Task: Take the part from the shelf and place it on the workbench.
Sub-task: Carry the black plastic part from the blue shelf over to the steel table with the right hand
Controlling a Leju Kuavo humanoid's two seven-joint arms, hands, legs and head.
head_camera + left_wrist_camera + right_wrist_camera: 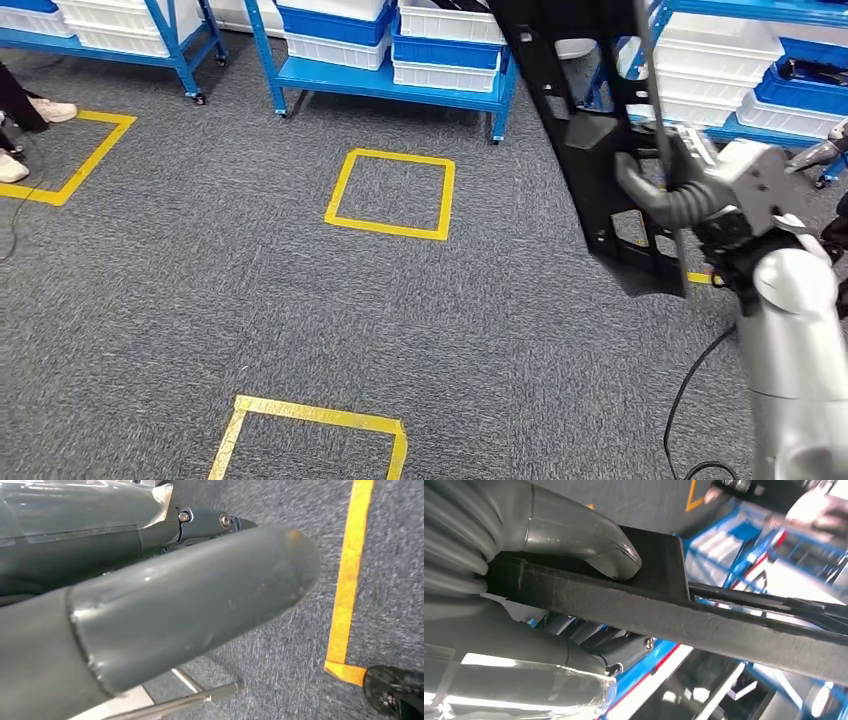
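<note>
One silver right arm rises from the lower right of the head view, its hand [690, 195] clamped on the black part [590, 150], held tilted above the carpet [300, 300] before blue shelves [400, 80]. Left hand [190, 605]: open and empty.

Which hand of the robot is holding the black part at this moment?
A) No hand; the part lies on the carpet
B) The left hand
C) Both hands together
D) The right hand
D: in the head view the right hand grips the black part above the carpet, and the right wrist view shows its thumb pressed on it.
</note>
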